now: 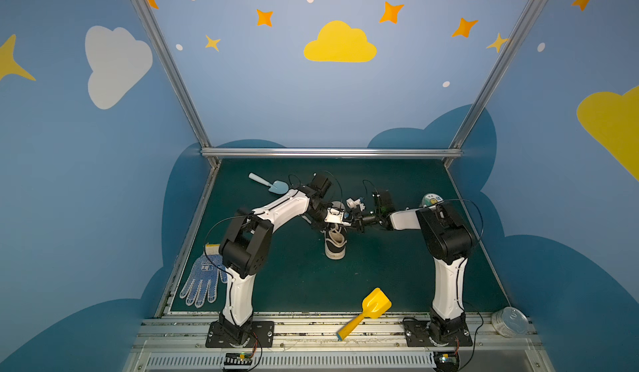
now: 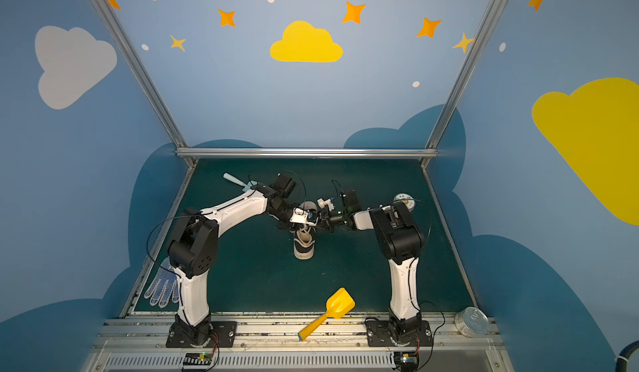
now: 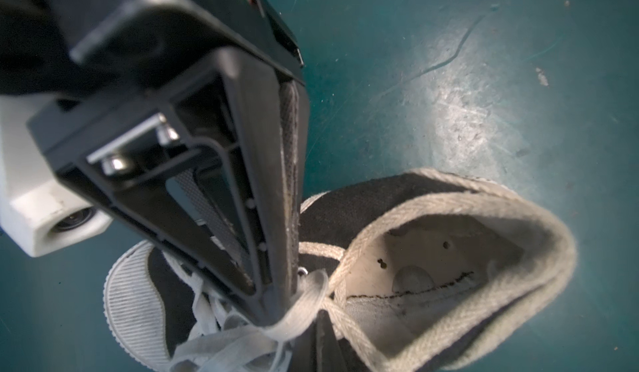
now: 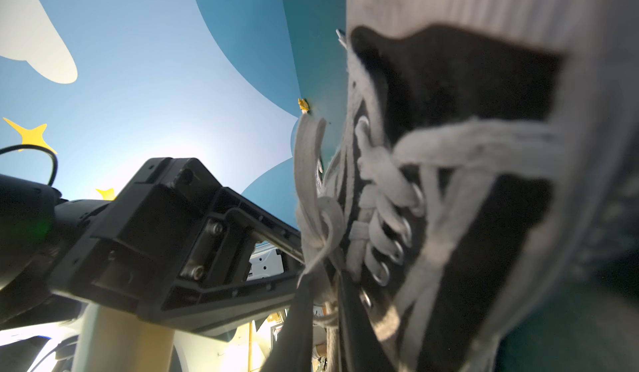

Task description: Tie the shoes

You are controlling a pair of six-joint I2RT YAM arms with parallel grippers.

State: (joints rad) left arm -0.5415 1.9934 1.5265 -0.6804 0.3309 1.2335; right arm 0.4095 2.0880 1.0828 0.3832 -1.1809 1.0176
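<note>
In both top views the shoe (image 1: 335, 245) stands upright near the middle of the green worktop (image 1: 294, 284), well clear of its edges.

Left wrist view: the right pincer (image 3: 276, 309) has its tips at the laces (image 3: 306, 301) by the top eyelets. Whether those tips are spread or gripping cannot be told.

Right wrist view: the left pincer (image 4: 302, 261), pressed together, pinches the laces at the eyelet rows. A loop of lace stands free of the shoe.

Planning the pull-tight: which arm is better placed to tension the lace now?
Likely left. The left gripper is shut on the lace by the top eyelets of the sneaker. The right gripper sits beside that lace, and its grip is unclear.
</note>
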